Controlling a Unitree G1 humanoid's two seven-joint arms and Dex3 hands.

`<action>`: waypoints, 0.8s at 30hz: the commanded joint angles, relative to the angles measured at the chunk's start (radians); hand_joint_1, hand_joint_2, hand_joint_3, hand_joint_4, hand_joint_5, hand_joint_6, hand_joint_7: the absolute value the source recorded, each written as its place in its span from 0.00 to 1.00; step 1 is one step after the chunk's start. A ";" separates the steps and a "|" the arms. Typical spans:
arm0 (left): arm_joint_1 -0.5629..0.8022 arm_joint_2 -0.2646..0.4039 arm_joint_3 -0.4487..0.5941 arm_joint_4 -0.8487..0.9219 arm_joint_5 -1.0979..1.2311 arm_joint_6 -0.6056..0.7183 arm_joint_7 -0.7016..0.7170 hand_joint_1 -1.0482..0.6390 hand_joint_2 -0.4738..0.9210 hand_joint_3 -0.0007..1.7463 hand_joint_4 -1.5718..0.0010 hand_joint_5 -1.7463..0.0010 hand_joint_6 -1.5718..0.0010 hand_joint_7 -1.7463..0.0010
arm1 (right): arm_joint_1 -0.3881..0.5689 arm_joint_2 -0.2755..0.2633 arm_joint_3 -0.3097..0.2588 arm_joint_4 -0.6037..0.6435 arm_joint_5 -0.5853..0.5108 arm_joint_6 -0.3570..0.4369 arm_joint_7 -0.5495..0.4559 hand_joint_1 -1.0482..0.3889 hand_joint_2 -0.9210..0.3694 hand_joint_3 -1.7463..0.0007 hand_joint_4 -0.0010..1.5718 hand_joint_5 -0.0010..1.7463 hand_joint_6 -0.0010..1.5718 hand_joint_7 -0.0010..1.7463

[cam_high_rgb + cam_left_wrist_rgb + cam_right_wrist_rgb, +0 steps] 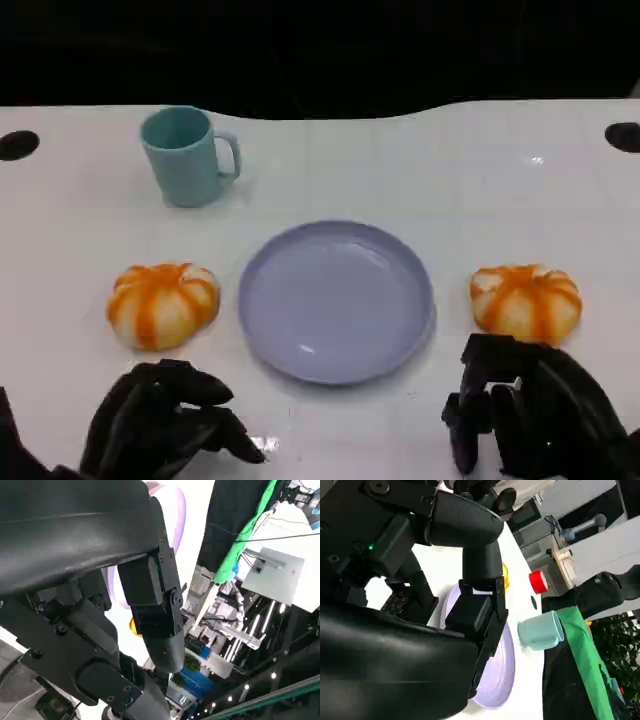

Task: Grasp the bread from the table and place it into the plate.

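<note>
Two round orange-and-white breads lie on the white table. The left bread (163,303) sits left of the lavender plate (335,300) and the right bread (527,302) sits right of it. The plate holds nothing. My left hand (165,420) hovers near the front edge, just in front of the left bread, fingers apart and empty. My right hand (530,415) hangs just in front of the right bread, also empty. In the left wrist view the fingers (160,630) stand before the plate's rim (177,510). The right wrist view shows the plate (500,680) beyond the fingers (480,545).
A teal mug (190,155) stands at the back left, handle to the right, also seen as the mug (540,630) in the right wrist view. Black round holes (18,145) mark the table's far corners. The far edge borders darkness.
</note>
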 commanded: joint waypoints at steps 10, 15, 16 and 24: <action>0.002 0.015 0.006 -0.003 -0.001 -0.003 0.016 0.07 0.76 0.00 0.00 0.75 0.00 0.91 | -0.004 -0.016 -0.009 -0.004 0.007 0.011 0.002 0.15 0.56 0.18 0.73 0.79 0.67 0.67; 0.003 0.014 0.006 -0.004 0.001 -0.004 0.020 0.07 0.76 0.00 0.00 0.75 0.00 0.91 | -0.003 -0.017 -0.007 -0.007 0.003 0.007 0.003 0.15 0.56 0.18 0.73 0.80 0.67 0.67; 0.003 0.013 0.006 -0.005 0.000 -0.001 0.022 0.07 0.76 0.00 0.00 0.75 0.00 0.91 | -0.004 -0.017 -0.007 -0.005 0.004 0.005 0.003 0.15 0.56 0.17 0.73 0.80 0.67 0.67; 0.004 0.014 0.004 -0.005 0.006 -0.009 0.022 0.06 0.76 0.00 0.00 0.75 0.00 0.91 | -0.004 -0.019 -0.008 -0.002 0.002 0.005 0.003 0.15 0.56 0.18 0.73 0.79 0.67 0.67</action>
